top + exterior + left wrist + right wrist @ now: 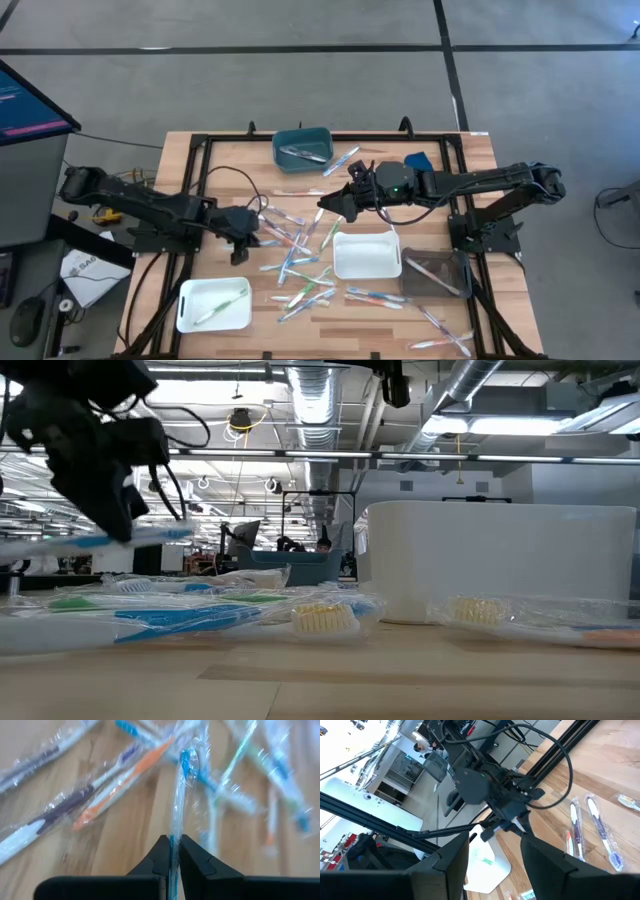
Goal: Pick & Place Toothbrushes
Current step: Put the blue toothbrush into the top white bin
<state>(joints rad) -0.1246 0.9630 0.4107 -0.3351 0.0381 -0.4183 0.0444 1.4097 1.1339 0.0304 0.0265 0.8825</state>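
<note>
Left gripper (170, 851) fingers pinched on a blue wrapped toothbrush (182, 790), mid-tabletop; right gripper (330, 205) fingers parted, empty.

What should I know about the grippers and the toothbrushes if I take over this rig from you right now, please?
Left gripper: shut on a wrapped blue toothbrush, over the left side of the pile.
Right gripper: open, empty, held above the table's middle near the teal bin.
Done: one green toothbrush lies in the white tray at front left; a few sit in the teal bin and the clear bin.
Left: the white bin in the middle looks empty; most toothbrushes are loose on the wooden table, in the centre and front right.
</note>
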